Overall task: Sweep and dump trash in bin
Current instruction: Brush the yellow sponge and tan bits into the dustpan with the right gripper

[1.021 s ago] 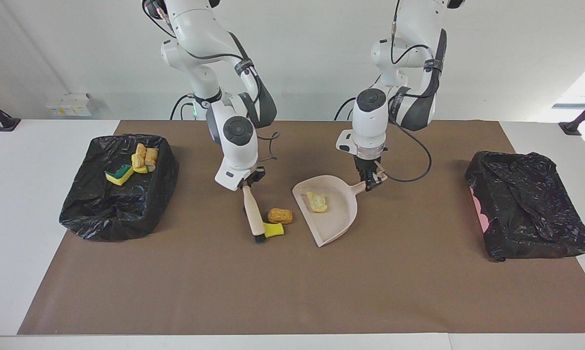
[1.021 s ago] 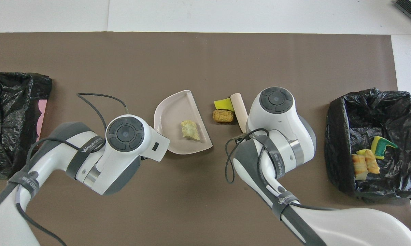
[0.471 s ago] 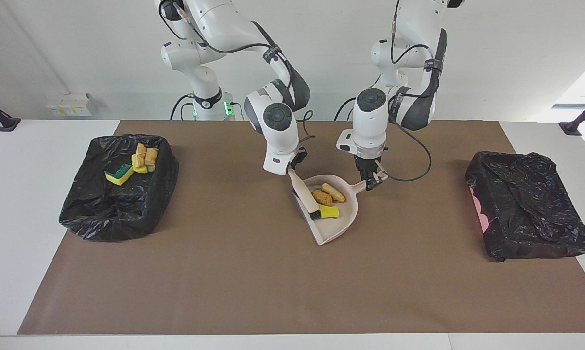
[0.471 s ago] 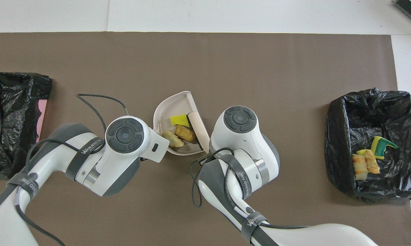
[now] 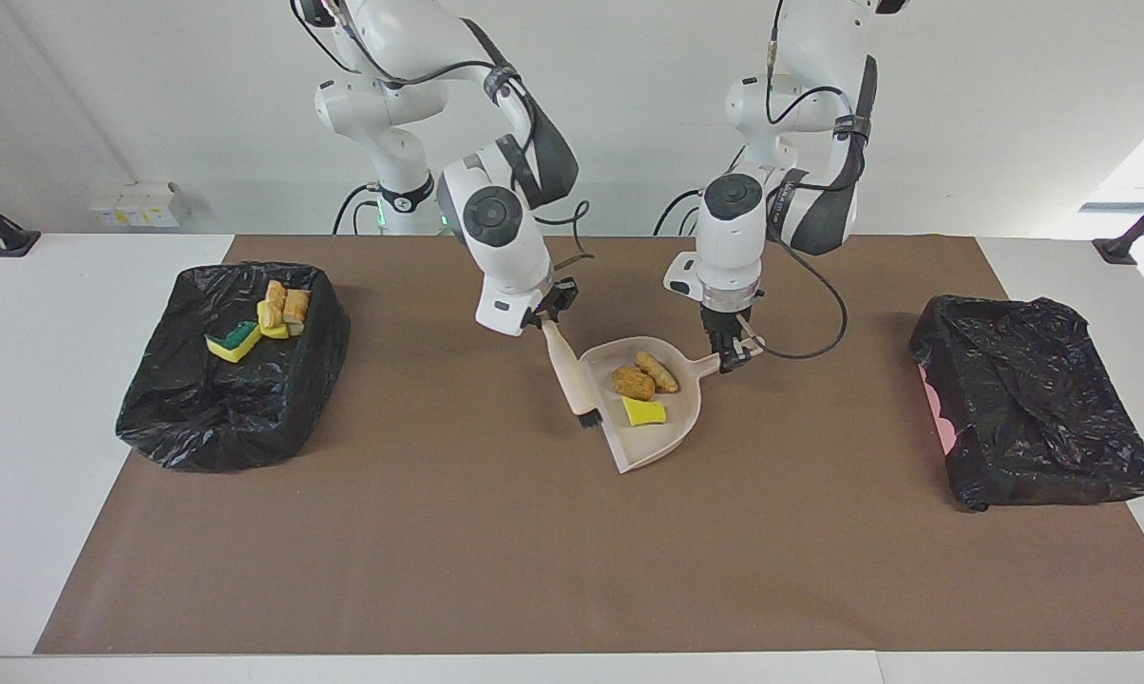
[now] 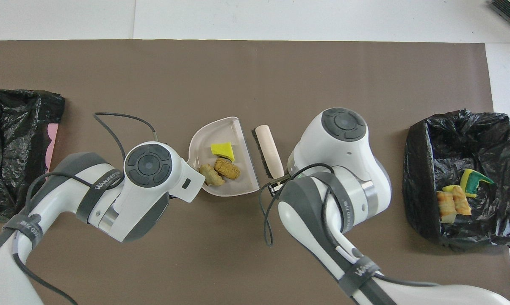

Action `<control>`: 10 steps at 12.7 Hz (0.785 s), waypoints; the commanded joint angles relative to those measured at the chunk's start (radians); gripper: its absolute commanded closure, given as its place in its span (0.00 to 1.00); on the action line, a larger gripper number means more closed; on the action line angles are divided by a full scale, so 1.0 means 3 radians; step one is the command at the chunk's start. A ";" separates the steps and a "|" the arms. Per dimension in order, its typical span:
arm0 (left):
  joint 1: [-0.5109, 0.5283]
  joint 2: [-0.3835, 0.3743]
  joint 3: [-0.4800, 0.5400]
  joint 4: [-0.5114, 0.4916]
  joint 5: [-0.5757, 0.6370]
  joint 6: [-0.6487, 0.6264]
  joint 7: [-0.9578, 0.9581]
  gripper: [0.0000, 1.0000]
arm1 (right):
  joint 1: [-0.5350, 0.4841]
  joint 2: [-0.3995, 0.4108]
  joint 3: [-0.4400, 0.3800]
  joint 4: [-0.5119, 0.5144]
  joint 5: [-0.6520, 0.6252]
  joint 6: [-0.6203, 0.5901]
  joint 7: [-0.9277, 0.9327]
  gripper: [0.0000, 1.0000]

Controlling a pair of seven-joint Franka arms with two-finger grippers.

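The beige dustpan point(image 5: 675, 432) point(image 6: 214, 134) sits mid-table, its open edge facing the right arm's end. In it lie three bits of trash: a yellow sponge piece point(image 5: 644, 411) point(image 6: 222, 149), a golden-brown piece point(image 5: 633, 383) point(image 6: 227, 168) and a beige lump point(image 5: 658, 372) point(image 6: 211, 174). My left gripper point(image 5: 730, 359) is shut on the dustpan's handle. My right gripper point(image 5: 545, 321) is shut on the beige brush point(image 5: 568, 372) point(image 6: 269, 149), whose black bristles sit just outside the pan's open edge. More trash point(image 5: 270, 318) point(image 6: 452, 202) lies in the black-lined bin point(image 5: 249, 418) point(image 6: 420, 140) at the right arm's end.
A second black-lined bin point(image 5: 1038, 418) point(image 6: 13, 140) stands at the left arm's end of the table. A brown mat point(image 5: 534, 570) covers the table between the bins. A loose cable point(image 6: 119, 120) loops off the left wrist above the mat.
The brush swept the yellow and golden-brown pieces into the dustpan beside the beige lump, then drew back out to the pan's open edge. The left gripper kept hold of the handle.
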 commanded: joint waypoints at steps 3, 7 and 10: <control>0.0053 -0.0332 0.0369 -0.0092 -0.0242 -0.0028 0.0854 1.00 | -0.0149 -0.0505 0.0027 -0.0083 -0.0213 -0.0570 0.0340 1.00; 0.0038 -0.0679 0.1069 -0.0087 -0.0533 -0.0279 0.1748 1.00 | 0.0306 -0.0751 0.0052 -0.0271 -0.0347 -0.0673 0.1313 1.00; 0.0038 -0.0747 0.1627 0.0066 -0.0600 -0.0483 0.2184 1.00 | 0.0459 -0.0884 0.0057 -0.0446 -0.0250 -0.0607 0.1431 1.00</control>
